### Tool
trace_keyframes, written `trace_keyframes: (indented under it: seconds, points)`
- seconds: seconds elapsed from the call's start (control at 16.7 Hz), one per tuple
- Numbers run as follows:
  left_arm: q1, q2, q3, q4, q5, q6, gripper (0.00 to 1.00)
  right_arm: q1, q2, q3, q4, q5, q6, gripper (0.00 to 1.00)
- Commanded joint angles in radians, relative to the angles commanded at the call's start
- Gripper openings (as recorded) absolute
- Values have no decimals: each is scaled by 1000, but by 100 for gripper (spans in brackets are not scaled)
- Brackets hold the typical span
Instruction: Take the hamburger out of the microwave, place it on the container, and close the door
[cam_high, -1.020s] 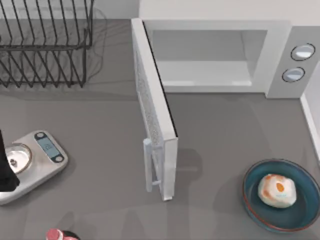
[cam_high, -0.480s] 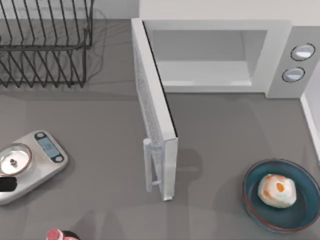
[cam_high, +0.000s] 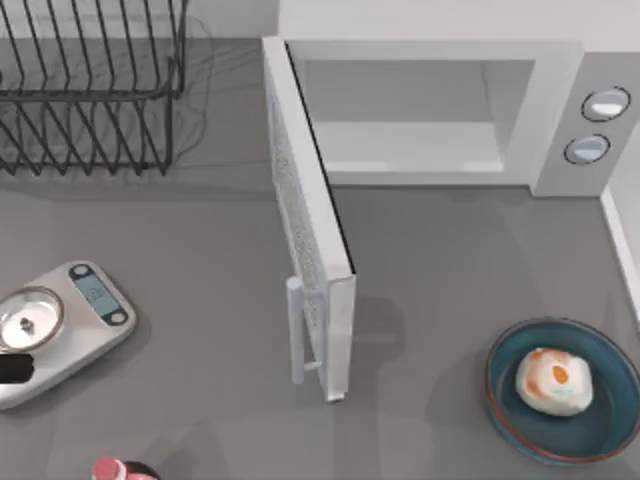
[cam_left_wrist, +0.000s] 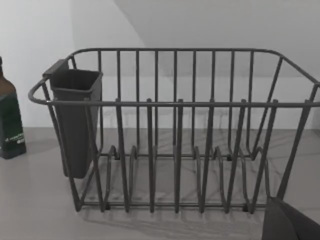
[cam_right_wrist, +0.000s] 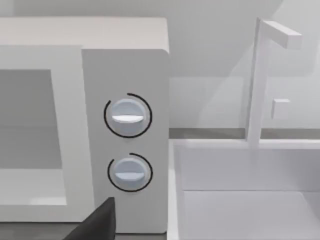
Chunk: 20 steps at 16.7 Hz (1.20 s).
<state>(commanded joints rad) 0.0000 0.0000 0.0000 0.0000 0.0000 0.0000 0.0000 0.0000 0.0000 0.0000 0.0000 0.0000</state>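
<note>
The white microwave (cam_high: 555, 110) stands at the back with its pale cavity (cam_high: 410, 130) bare. Its door (cam_high: 305, 210) is swung wide open toward the front, the bar handle (cam_high: 295, 330) facing left. At the front right, the cream and orange hamburger (cam_high: 553, 380) lies inside the blue container (cam_high: 600, 425). A black part of my left arm (cam_high: 15, 368) pokes in at the table's left edge, over the scale. My left gripper (cam_left_wrist: 290, 222) appears as a dark piece in the left wrist view. My right gripper (cam_right_wrist: 97, 222) faces the microwave's two buttons (cam_right_wrist: 127, 116).
A black wire rack (cam_high: 90, 90) fills the back left, with a dark cup on it (cam_left_wrist: 75, 120) and a dark bottle (cam_left_wrist: 10, 125) beside it. A silver scale (cam_high: 70, 325) sits front left, a red-capped bottle (cam_high: 115, 470) at the front edge. A white sink (cam_right_wrist: 250, 200) adjoins the microwave.
My left arm has drawn back off the scale toward the table's left edge since a second ago. Over the last half second nothing has moved.
</note>
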Motion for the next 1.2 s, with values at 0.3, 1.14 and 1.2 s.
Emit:
trace_keyframes:
  seconds: [0.3, 1.14, 1.2]
  points:
    - [17, -11, 3, -13, 17, 0, 0, 0, 0, 0, 0, 0, 0, 100]
    - [297, -136, 36, -175, 298, -2, 0, 0, 0, 0, 0, 0, 0, 100]
    - [312, -130, 37, -170, 312, -1, 0, 0, 0, 0, 0, 0, 0, 100]
